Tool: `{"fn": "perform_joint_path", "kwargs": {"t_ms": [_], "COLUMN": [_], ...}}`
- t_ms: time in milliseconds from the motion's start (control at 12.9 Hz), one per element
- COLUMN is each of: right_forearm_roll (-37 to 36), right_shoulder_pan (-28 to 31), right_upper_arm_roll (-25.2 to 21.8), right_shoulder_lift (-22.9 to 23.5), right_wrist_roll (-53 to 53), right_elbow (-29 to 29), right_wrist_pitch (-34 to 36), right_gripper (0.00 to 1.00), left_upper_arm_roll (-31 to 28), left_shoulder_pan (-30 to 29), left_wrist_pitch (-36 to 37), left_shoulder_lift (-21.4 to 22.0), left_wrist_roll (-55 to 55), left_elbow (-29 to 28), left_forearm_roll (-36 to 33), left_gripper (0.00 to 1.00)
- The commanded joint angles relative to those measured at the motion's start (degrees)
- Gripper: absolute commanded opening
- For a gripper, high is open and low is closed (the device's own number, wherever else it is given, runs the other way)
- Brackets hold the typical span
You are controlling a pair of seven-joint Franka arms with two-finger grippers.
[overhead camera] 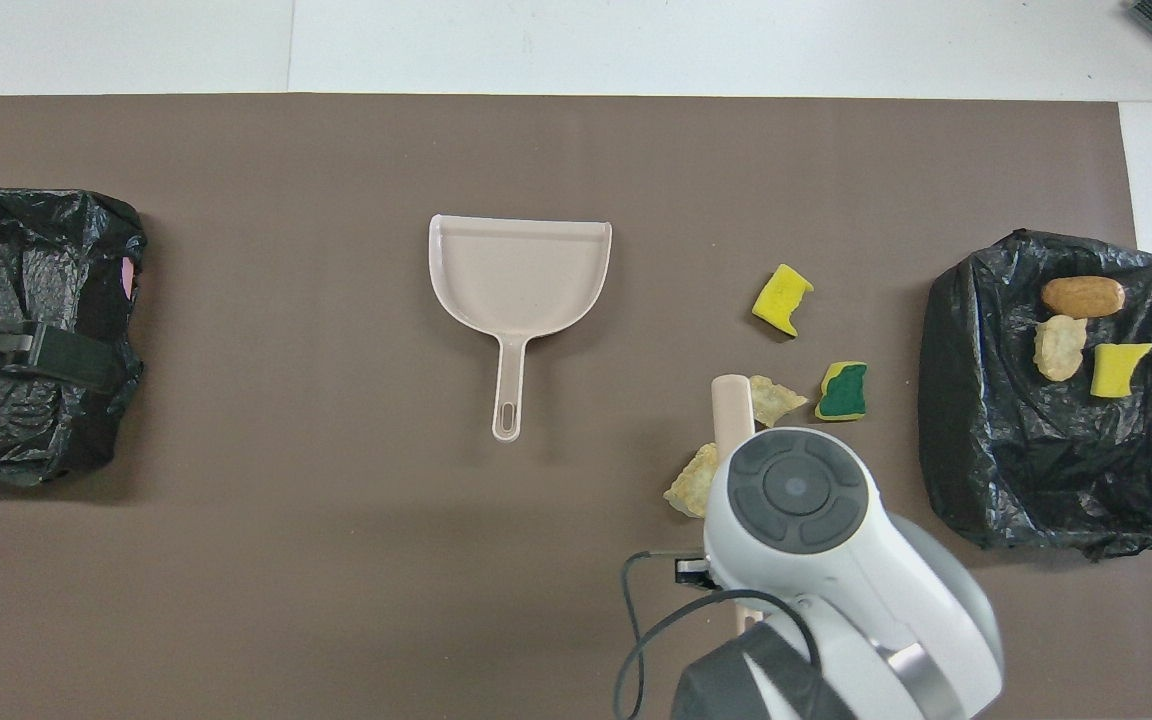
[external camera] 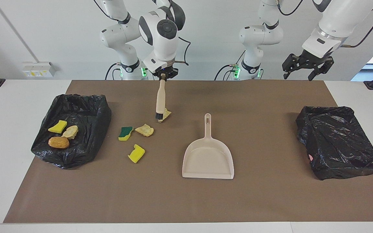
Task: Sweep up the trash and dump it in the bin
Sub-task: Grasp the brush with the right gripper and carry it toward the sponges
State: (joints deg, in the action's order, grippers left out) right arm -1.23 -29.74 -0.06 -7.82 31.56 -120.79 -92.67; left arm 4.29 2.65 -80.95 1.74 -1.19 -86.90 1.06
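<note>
Nowhere can any brand, label or writing be read. Seen from across the desk (external camera: 18, 106), the right gripper (external camera: 163, 75) has its jaws clenched on the top of the brush (external camera: 160, 103), which hangs nearly upright with its black bristles down against a pale scrap (external camera: 166, 114). Three more bits of trash lie loose on the brown mat (external camera: 186, 200) toward the right arm's end: another pale scrap (external camera: 144, 130), a green-topped sponge (external camera: 125, 133) and a yellow sponge (external camera: 136, 153). A further three, a roll (external camera: 58, 142), a pale chunk (external camera: 70, 132) and a yellow piece (external camera: 58, 126), sit in the black-lined bin (external camera: 86, 142) at that end. An empty dustpan (external camera: 208, 155) lies mid-mat, handle toward the robots. At the left arm's end the left gripper (external camera: 306, 68) waits in the air with jaws released, above the desk's edge near a second bin (external camera: 338, 142); a pink spot shows on that bin's wall, too small to identify. From overhead, the right arm's white wrist covers its gripper, most of the brush (overhead camera: 733, 405) and part of the nearest scrap (overhead camera: 693, 482); the left gripper (overhead camera: 31, 352) is cut off at the frame edge over the second bin (overhead camera: 46, 240).
</note>
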Motion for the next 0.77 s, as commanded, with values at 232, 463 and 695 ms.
{"fn": "perform_joint_path", "kwargs": {"t_ms": [232,463,695], "right_forearm_roll": [-18.4,-25.9,-29.6], "right_shoulder_pan": [7.5,10.3,11.5], "right_upper_arm_roll": [0.7,0.7,0.6], "right_shoulder_lift": [6.2,8.9,12.4], "right_wrist_roll": [-13.5,-21.1,-22.4], "right_elbow": [1.3,3.9,4.4], "right_wrist_pitch": [0.8,-0.2,-3.8], "right_gripper": [0.00,0.00,0.00], "left_upper_arm_roll": [-0.2,-0.2,-0.2], "left_shoulder_pan": [0.2,0.2,0.2], "left_wrist_pitch": [0.5,0.5,0.5], "left_shoulder_lift": [0.3,0.3,0.3], "left_wrist_roll": [-0.1,-0.1,-0.1], "left_elbow": [0.2,0.2,0.2], "left_forearm_roll": [-1.0,-1.0,-1.0], "left_gripper": [1.00,1.00,1.00]}}
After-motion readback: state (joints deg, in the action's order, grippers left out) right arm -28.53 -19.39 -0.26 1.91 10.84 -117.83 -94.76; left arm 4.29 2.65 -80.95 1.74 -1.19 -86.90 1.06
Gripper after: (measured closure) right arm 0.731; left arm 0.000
